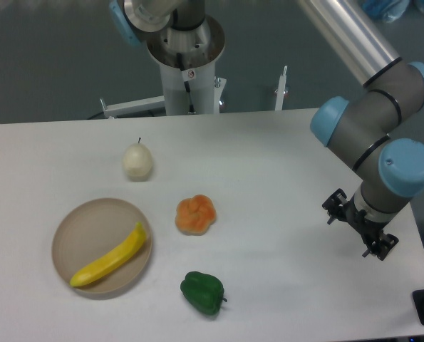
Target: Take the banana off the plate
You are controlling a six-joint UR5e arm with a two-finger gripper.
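Observation:
The bright yellow banana (110, 258) lies slantwise on the round beige plate (79, 231) at the front left of the white table, one end over the plate's front rim. My gripper (359, 226) is far off at the right side of the table, a dark assembly below the grey and blue wrist. It is well clear of the plate and nothing shows in it. Its fingers are too dark and foreshortened to tell whether they are open or shut.
A pale cream pear (137, 162) stands behind the plate. An orange peeled-tangerine shape (196, 214) lies to the plate's right. A green bell pepper (203, 292) lies near the front edge. The arm's base column (189, 64) stands behind the table.

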